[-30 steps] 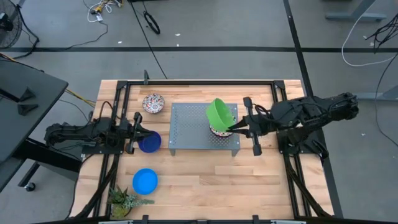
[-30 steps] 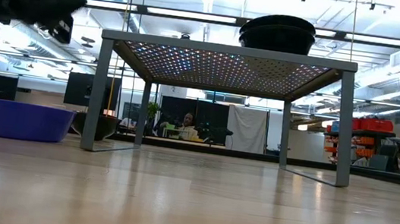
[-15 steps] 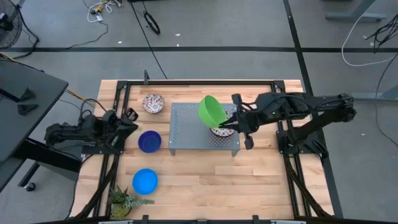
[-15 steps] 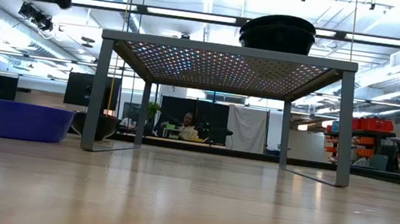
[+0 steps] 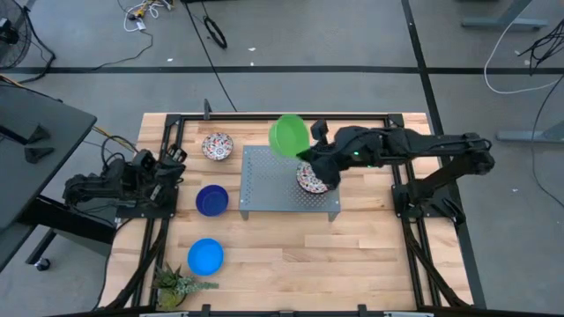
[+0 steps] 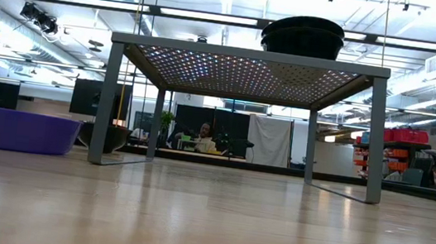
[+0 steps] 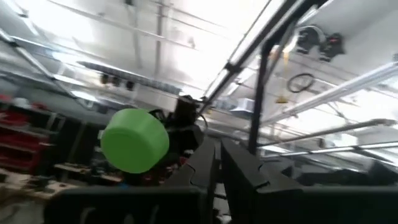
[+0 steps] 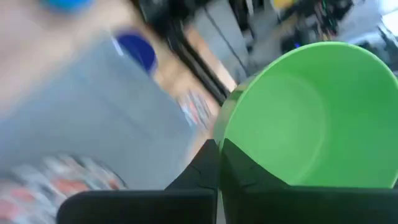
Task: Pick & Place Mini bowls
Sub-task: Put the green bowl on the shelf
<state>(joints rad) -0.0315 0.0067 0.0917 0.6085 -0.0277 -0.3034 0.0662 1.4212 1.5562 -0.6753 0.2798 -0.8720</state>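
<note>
**Operator:** Green bowl point(image 5: 289, 136): report the grip.

**Inspector:** Right pincer point(image 5: 307, 151) is clamped on the rim of the green bowl, fingers pressed together on the wall. The bowl is held in the air, tilted on its side, over the far edge of the grey perforated tray point(image 5: 269, 180). In the right wrist view the bowl's open inside point(image 8: 305, 118) faces the camera.

**Operator:** Items nearest that pincer?

**Inspector:** One patterned white bowl point(image 5: 311, 180) sits on the tray top, just beside the right pincer. In the low view the dishes on the tray show as a dark stack point(image 6: 303, 34); I cannot tell how many are in it.

**Operator:** Farther out?

**Inspector:** A second patterned bowl point(image 5: 217, 145) rests on the wooden desk point(image 5: 291, 255) beyond the tray's far left corner. The dark blue bowl point(image 5: 211, 200) stands on the desk just left of the tray. The bright blue bowl point(image 5: 205, 256) lies nearer the front edge, close to a small spiky plant point(image 5: 174, 283).

**Operator:** Left pincer?

**Inspector:** Left pincer point(image 5: 173, 160) is at the desk's left side, raised, its fingers nearly together with nothing between them, clear of the dark blue bowl.
</note>
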